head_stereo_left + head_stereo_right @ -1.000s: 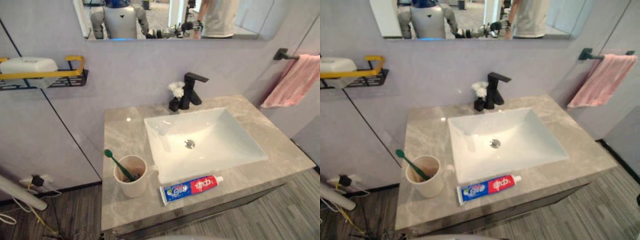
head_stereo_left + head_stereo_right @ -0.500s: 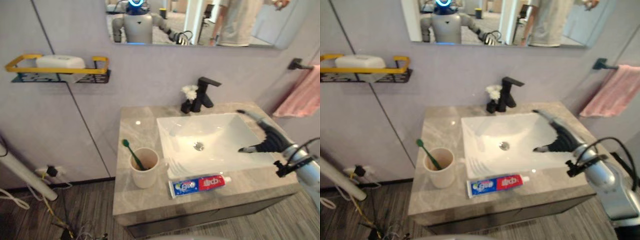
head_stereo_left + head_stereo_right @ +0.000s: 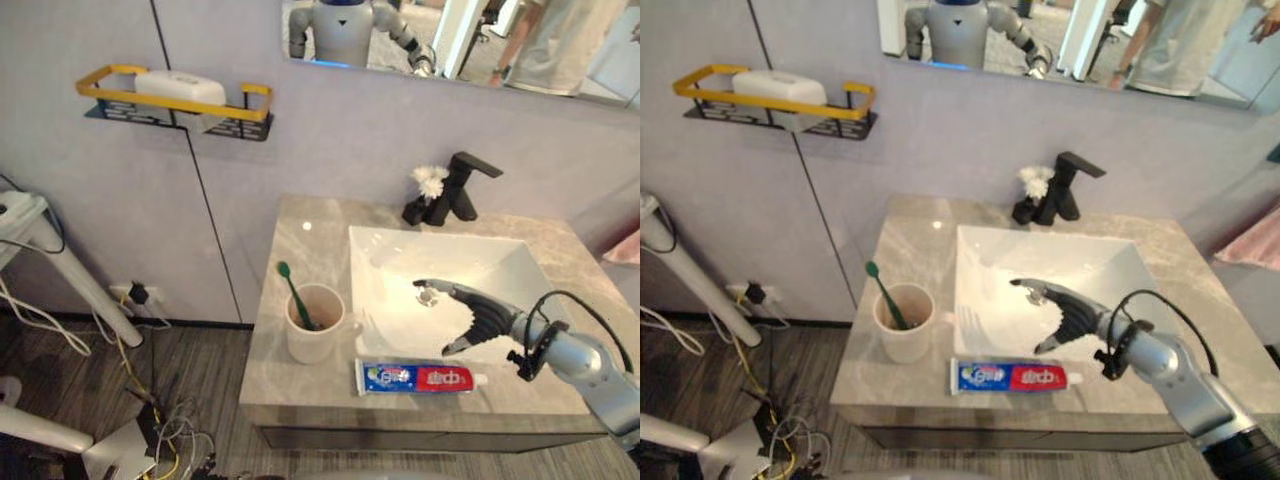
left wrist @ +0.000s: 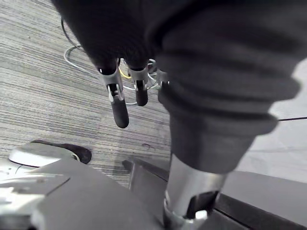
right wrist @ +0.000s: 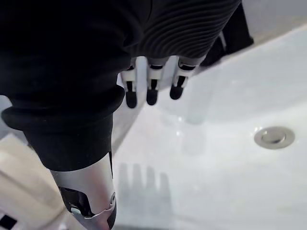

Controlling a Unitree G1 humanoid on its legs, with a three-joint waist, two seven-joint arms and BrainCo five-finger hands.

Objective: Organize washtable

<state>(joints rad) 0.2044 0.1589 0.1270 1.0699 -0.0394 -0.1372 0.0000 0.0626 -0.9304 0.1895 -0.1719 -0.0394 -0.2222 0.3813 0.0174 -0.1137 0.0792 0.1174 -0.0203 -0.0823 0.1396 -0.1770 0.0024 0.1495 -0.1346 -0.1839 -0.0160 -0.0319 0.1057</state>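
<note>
Right hand [image 3: 478, 318] hangs open and empty over the sink [image 3: 400, 262]. Toothpaste [image 3: 418, 378] lies just robot-side of it on the counter's front edge, long axis running left-right. Left hand [image 4: 119, 105] dangles open, way farther off.

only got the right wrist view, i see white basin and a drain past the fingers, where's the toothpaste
Observer: The toothpaste tube lies flat on the counter along its front edge. It is just in front of the sink and nearer the robot than the right robot hand.
Operator: anything else out on the counter
Observer: A cup stands left of the sink, with a green toothbrush leaning in it.
Operator: what's the left hand doing
Observer: The left robot hand hangs over the wooden floor, with its fingers relaxed and holding nothing.
</note>
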